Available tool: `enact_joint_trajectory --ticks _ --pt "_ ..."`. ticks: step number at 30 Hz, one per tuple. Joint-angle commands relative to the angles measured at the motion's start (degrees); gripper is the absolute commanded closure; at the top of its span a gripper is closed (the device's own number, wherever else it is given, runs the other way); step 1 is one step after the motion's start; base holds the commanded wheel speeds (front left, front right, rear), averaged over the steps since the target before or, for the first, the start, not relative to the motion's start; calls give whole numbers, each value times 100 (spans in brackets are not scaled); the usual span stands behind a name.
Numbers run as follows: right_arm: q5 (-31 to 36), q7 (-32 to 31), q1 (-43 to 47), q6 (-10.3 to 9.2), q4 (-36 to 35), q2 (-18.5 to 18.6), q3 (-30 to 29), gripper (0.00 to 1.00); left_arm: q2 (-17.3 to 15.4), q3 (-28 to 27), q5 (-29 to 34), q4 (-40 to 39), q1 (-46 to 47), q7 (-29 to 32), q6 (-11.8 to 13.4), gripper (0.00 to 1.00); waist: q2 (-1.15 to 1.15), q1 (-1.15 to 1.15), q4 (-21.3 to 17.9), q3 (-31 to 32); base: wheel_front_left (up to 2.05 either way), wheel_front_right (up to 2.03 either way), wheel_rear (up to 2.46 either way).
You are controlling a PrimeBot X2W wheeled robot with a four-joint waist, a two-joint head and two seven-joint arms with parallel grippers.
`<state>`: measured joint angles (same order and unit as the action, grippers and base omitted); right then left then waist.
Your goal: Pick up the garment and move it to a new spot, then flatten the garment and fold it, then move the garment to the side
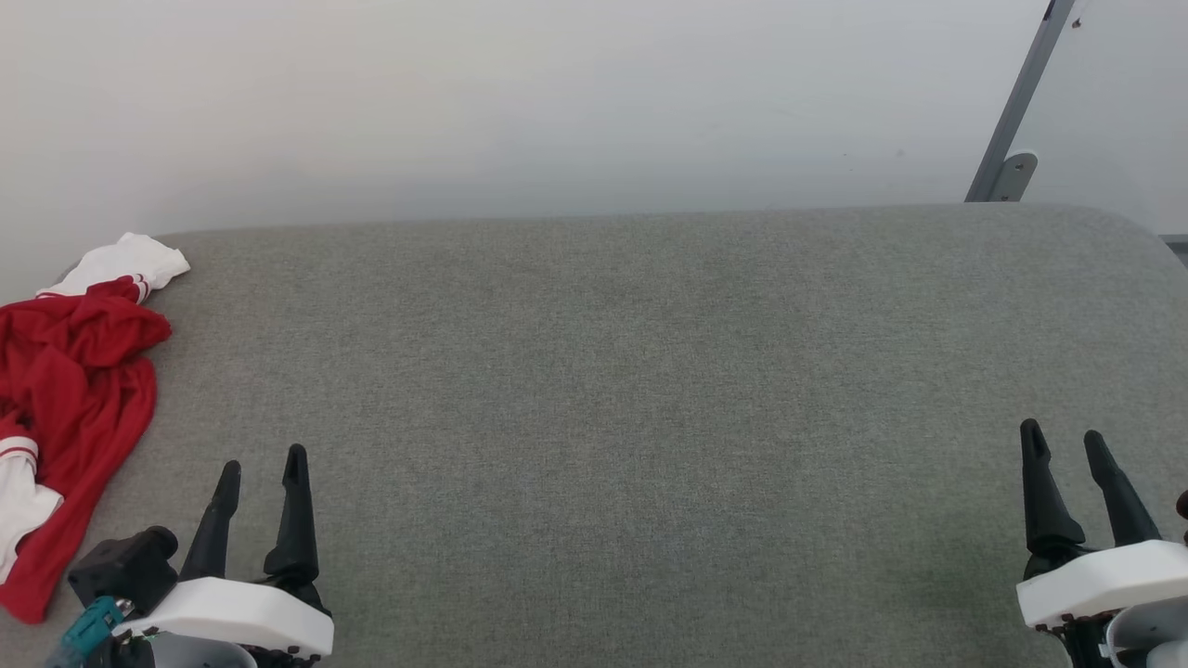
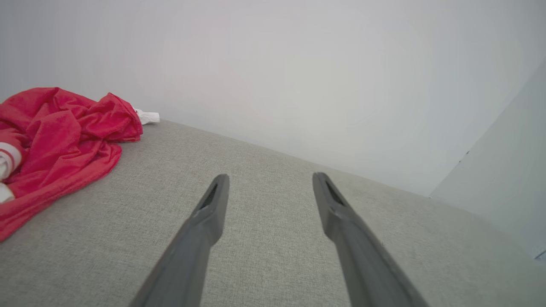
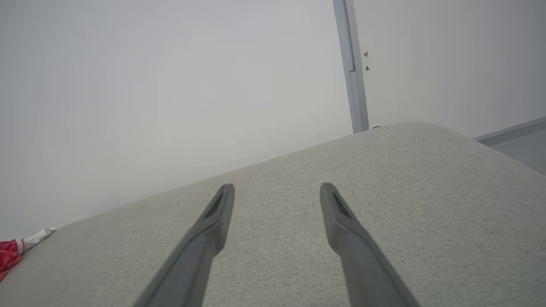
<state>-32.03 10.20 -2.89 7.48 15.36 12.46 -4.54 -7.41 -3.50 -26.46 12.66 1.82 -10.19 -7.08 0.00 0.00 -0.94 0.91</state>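
Garment (image 1: 83, 371): you see red, plus white edged with red stripes.
Worktop (image 1: 594, 417): plain grey weave.
Wall (image 1: 464, 93): off-white.

The garment (image 1: 79, 390) lies crumpled at the left edge of the grey fabric surface (image 1: 631, 390), nr its far-left corner, red w/ white sleeves. Left gripper (image 1: 264, 459) sits nr the near-left corner, just beside the garment, and right gripper (image 1: 1063, 432) nr the near-right corner. Both have fingers spread & are empty.

garment (image 1: 79, 371) soft crumpled cloth; cushion (image 1: 650, 390) matt grey woven fabric; fingers (image 2: 209, 213) matt dark plastic.
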Motion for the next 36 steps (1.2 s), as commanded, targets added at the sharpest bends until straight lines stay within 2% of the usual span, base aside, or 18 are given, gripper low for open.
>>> enact_joint_trajectory --ticks 1,20,36 --pt "127 54 7 2 -55 27 -18 0 -25 -13 161 -52 -16 -57 -30 0 0 0 -1 1 0 0 0" --pt "1216 283 133 2 -314 22 -63 0 -60 52 912 -52 -162 -285 -40 0 0 0 -33 14 0 0 0" --pt "2018 464 244 2 -473 -39 -96 0 39 54 1371 13 -314 -461 -41 0 0 0 -47 42 0 0 0"
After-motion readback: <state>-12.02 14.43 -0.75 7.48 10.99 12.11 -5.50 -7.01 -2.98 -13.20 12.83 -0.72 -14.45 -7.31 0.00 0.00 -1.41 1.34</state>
